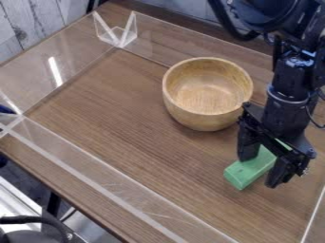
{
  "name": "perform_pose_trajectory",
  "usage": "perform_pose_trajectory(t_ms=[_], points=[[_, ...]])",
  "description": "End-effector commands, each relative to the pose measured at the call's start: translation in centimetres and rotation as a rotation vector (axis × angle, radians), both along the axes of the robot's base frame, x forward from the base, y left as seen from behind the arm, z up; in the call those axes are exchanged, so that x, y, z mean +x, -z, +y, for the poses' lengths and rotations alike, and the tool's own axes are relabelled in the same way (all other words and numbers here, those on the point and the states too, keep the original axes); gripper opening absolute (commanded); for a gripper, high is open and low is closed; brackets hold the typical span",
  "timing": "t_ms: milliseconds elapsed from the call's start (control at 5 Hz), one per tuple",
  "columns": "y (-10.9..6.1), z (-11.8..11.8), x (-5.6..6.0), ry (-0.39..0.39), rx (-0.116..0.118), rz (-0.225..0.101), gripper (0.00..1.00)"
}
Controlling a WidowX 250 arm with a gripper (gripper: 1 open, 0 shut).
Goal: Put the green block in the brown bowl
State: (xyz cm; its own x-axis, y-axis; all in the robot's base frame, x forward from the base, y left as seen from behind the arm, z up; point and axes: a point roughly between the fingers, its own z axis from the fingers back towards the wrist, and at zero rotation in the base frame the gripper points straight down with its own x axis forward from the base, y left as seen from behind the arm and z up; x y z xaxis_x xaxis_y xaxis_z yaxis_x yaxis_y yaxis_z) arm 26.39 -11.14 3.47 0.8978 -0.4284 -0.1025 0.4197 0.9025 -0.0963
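The green block [248,172] lies on the wooden table at the lower right, partly hidden by my gripper [272,159]. My gripper points straight down over the block's far end, open, with one dark finger [245,144] on the block's left and the other on its right. The jaws straddle the block without visibly pressing it. The brown bowl [207,92] stands empty just up and left of the gripper, a short gap away.
A clear acrylic wall [76,157] runs along the table's left and front edges. A small clear plastic stand [117,30] sits at the back left corner. The bare wooden tabletop [114,104] stretches left of the bowl.
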Motion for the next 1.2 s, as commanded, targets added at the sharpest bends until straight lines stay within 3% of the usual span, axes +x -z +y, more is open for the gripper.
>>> perform_pose_trajectory(t_ms=[0,1000], points=[[0.7,0.3,0.1,0.013,-0.011,-0.01,1.0],[3.0,0.8,-0.4,0.023,-0.023,0.012,1.0]])
